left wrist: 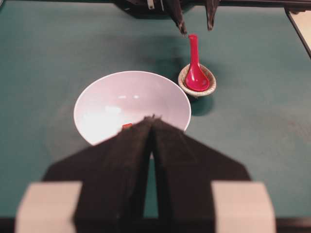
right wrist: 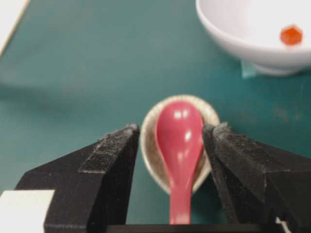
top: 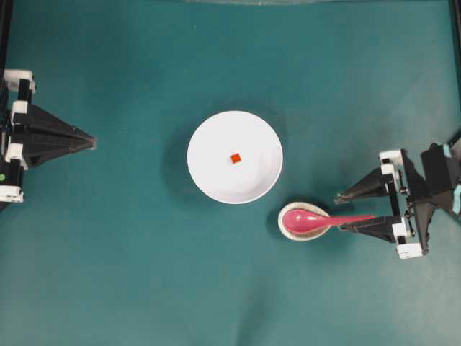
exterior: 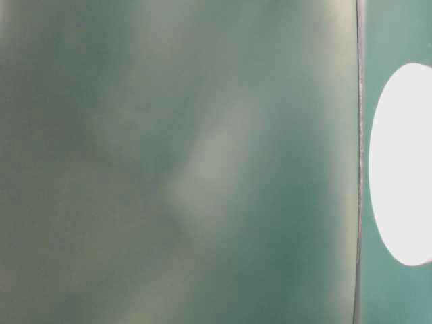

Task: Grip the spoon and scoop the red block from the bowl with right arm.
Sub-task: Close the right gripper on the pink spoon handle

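- My right gripper (top: 338, 213): fingers spread wide and holding nothing. In the overhead view the tips point left and straddle the end of the spoon handle; in my right wrist view one black pad stands on each side of the handle, apart from it.
- Spoon (top: 310, 220): glossy pink-red, scoop lying in the spoon rest, handle running right toward my right gripper. It sits just below and right of the bowl.
- Spoon rest (top: 287, 227): small speckled beige dish, egg-shaped, just beside the bowl's lower right rim, apart from it.
- Bowl (top: 216, 173): large, round, white, near the middle of the table.
- Red block (top: 235, 158): tiny red-orange cube, lying alone inside the bowl near its centre.
- My left gripper (top: 93, 142): fingers pressed together to a point, nothing between them, at the left edge of the table and well apart from the bowl.
- Table (top: 108, 274): flat teal-green surface under everything.
- Table-level view: blurred green, with only a white oval at the right edge; I cannot tell more from it.
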`<state>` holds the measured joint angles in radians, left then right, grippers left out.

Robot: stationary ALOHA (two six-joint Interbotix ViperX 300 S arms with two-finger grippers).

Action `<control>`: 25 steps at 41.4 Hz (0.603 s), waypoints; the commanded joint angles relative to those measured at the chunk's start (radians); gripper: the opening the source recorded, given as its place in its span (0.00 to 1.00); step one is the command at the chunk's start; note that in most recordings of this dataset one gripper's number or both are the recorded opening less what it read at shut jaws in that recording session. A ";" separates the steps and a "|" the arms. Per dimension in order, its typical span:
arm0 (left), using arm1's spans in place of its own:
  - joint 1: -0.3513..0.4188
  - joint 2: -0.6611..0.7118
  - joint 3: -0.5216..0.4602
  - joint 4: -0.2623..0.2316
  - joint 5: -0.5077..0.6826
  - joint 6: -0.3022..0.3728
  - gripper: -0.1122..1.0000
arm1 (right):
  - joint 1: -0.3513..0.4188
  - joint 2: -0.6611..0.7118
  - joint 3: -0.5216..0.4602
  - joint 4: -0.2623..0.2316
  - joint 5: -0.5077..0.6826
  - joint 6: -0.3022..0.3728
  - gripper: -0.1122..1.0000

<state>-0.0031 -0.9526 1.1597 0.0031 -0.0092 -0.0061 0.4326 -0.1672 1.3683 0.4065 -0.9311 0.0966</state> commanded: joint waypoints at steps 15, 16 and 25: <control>-0.002 0.008 -0.028 0.002 -0.011 -0.002 0.10 | 0.150 0.187 -0.015 0.176 -0.175 0.000 0.63; -0.002 0.008 -0.026 0.002 -0.011 -0.002 0.10 | 0.152 0.198 -0.017 0.179 -0.181 -0.002 0.63; -0.002 0.008 -0.026 0.002 -0.011 -0.002 0.10 | 0.158 0.256 -0.026 0.183 -0.189 -0.002 0.63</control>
<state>-0.0031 -0.9526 1.1597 0.0031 -0.0123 -0.0061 0.5860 0.0813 1.3514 0.5860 -1.1075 0.0966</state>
